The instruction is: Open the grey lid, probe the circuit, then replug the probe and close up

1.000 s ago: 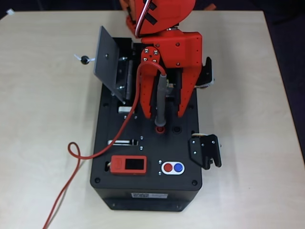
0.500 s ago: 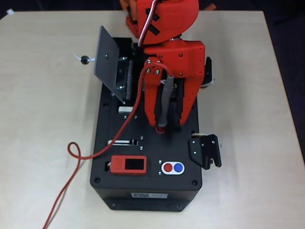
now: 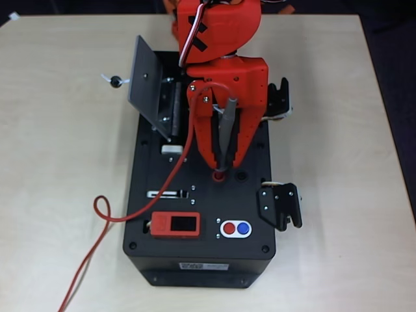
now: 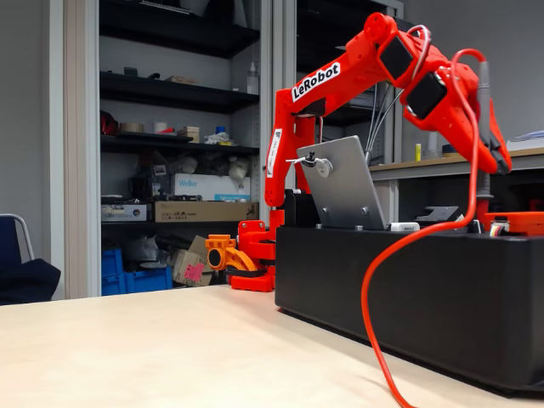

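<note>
My pincer [image 3: 224, 161]: clamped on the probe [image 3: 227, 130], now drawn in over the red socket [image 3: 219, 175]. Replugging nearly done; lid [image 3: 144, 86] still open.

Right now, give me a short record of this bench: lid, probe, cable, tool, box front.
lid: grey lid swung open, standing tilted at the black box's far left corner
probe: probe upright between the tool's fingers, tip at the red socket
cable: red cable loops off the box's left side onto the table
tool: tool shut on the probe
box front: red display module, red and blue buttons
</note>
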### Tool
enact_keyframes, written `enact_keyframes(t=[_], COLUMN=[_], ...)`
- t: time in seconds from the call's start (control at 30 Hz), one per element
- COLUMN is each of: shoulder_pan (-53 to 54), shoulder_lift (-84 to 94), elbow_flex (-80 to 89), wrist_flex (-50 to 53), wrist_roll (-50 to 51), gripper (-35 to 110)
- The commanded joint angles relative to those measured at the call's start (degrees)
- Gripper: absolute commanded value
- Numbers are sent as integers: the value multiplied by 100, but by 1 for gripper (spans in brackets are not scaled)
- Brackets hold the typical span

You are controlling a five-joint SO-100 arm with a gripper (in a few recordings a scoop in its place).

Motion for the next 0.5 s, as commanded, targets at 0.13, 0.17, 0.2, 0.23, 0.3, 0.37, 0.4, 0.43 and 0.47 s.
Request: enact_keyframes(t=[0.13, 0.17, 0.2, 0.23, 0.3, 0.37, 0.4, 0.43, 0.47], shoulder_pan=[35, 53, 70, 88, 114, 123, 123, 123, 123], shoulder_lift=[105, 105, 105, 105, 105, 114, 114, 114, 114], elbow_flex=[35, 35, 35, 35, 18, -9, -26, -35, -53], wrist_flex=[185, 202, 220, 229, 272, 343, 378, 404, 422], wrist_roll=[-255, -299, -334, -378, -422, -457, -466, -475, -492], gripper=[3, 3, 3, 3, 3, 3, 3, 3, 3])
